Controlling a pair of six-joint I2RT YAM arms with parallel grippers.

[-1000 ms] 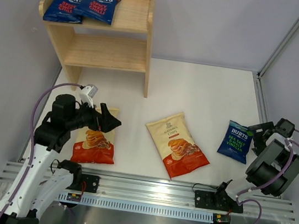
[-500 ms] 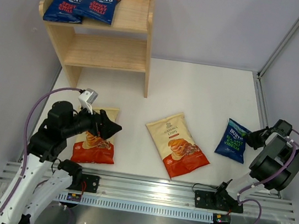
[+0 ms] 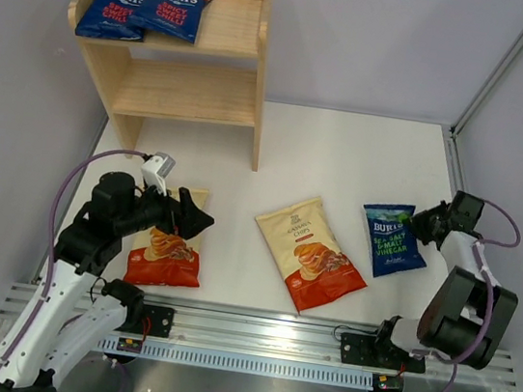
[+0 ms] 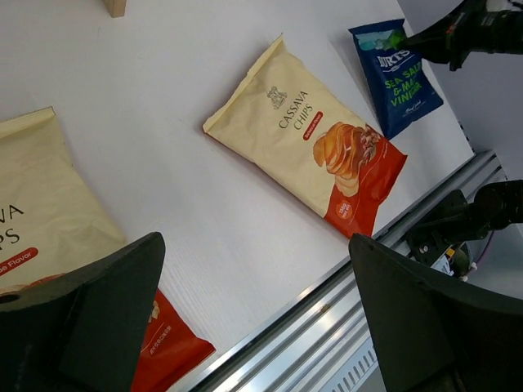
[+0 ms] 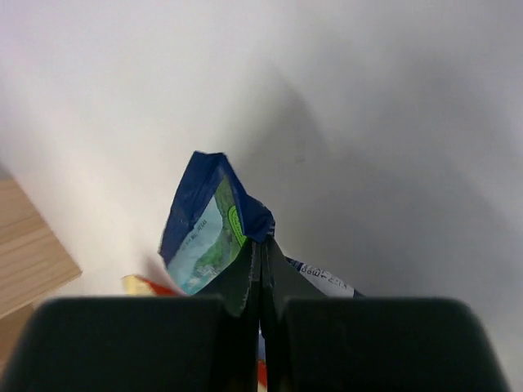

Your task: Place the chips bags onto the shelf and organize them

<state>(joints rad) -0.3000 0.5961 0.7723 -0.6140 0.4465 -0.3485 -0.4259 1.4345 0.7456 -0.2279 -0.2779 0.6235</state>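
The wooden shelf [image 3: 191, 89] stands at the back left, with two dark blue BURTS bags [image 3: 113, 5] [image 3: 179, 7] side by side on its top tier. A green-topped blue bag [image 3: 392, 239] lies tilted at the right of the table. My right gripper [image 3: 421, 222] is shut on its top corner, and the pinched foil [image 5: 204, 224] shows above the closed jaws [image 5: 261, 245]. One cream chips bag [image 3: 309, 252] lies mid-table. My left gripper [image 3: 197, 218] hovers open over the right edge of the other cream bag [image 3: 165, 246], holding nothing [image 4: 255, 269].
A metal rail [image 3: 262, 333] runs along the near table edge. Grey enclosure walls stand close on the left and right. The shelf's lower tier [image 3: 187, 98] holds nothing. A shelf leg [image 4: 114, 6] shows at the top of the left wrist view.
My right gripper shut on the green-topped bag's top corner and pulled it left and back, turning the bag. The left arm shifted slightly over the left cream bag, still open.
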